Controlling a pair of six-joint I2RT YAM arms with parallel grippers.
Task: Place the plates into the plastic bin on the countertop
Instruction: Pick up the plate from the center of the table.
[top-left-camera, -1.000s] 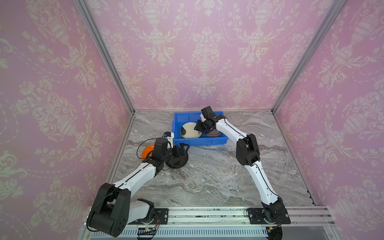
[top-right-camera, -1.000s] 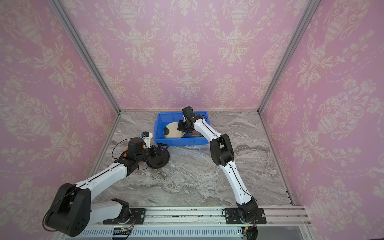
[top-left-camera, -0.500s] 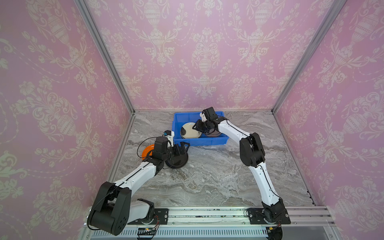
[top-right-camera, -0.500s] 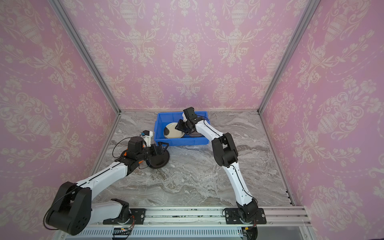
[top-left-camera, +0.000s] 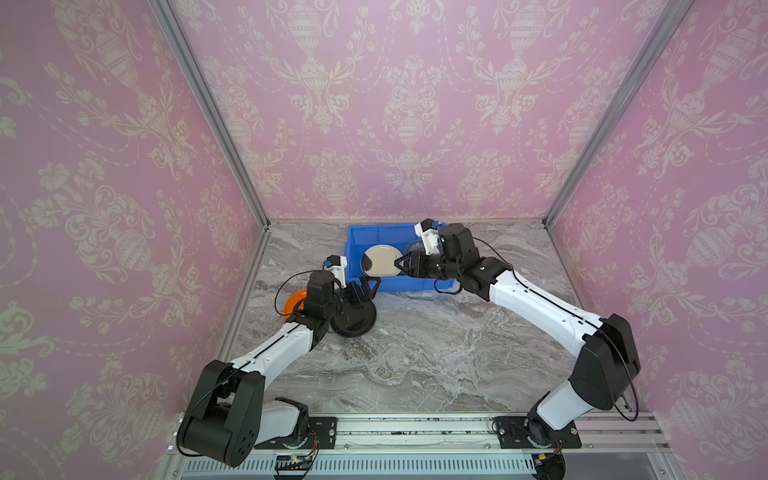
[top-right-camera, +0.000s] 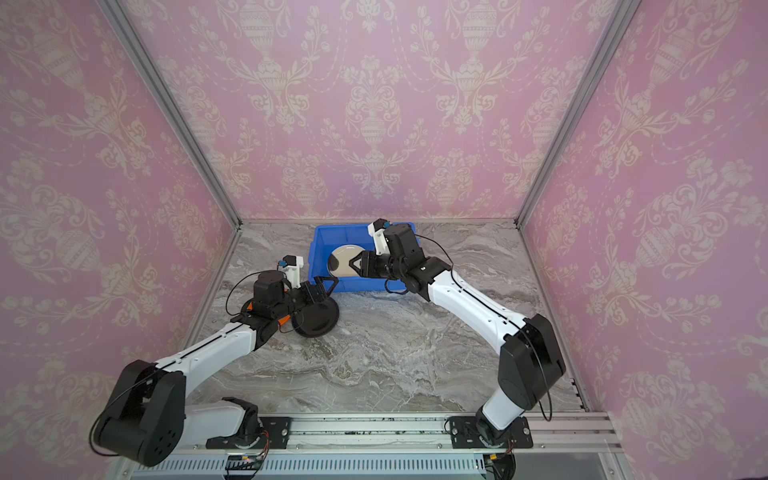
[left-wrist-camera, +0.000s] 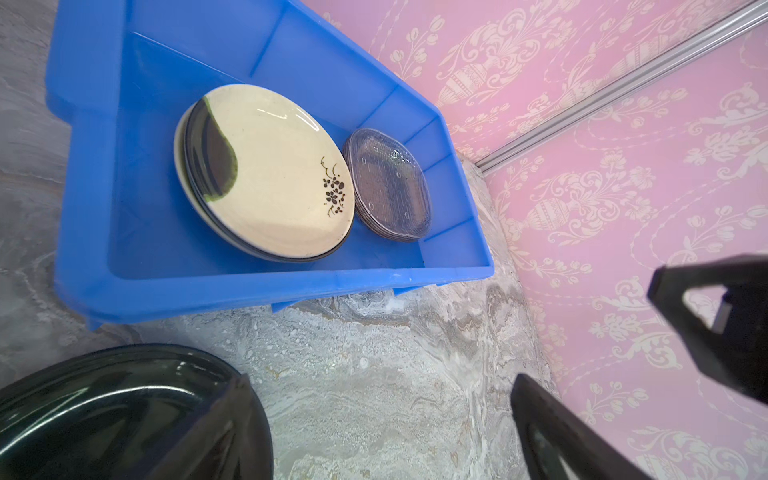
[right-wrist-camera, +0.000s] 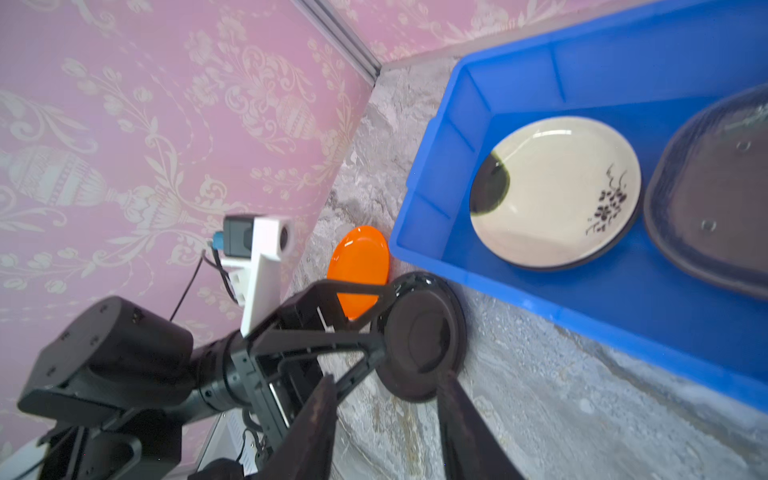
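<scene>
The blue plastic bin (top-left-camera: 374, 237) stands at the back of the countertop (top-left-camera: 415, 353). Inside it lie a stack topped by a cream plate with dark marks (left-wrist-camera: 270, 174) and a stack of smoky glass plates (left-wrist-camera: 390, 187). In front of the bin a black plate (top-left-camera: 353, 318) lies flat, its upper face showing in the right wrist view (right-wrist-camera: 419, 340). My left gripper (top-left-camera: 365, 289) stands wide open, one finger at that plate's rim. An orange plate (right-wrist-camera: 359, 266) lies behind it by the wall. My right gripper (top-left-camera: 399, 264) hovers over the cream plate, open and holding nothing.
The bin's front wall (left-wrist-camera: 249, 286) stands just beyond the black plate. The left side wall and its metal post (top-left-camera: 249, 266) run close by the orange plate. The right arm's elbow (top-left-camera: 602, 357) juts out over the right of the countertop.
The right arm's elbow has swung down and to the right, and its gripper has drawn slightly toward the bin's front, jaws a little wider. The left arm has barely moved.
</scene>
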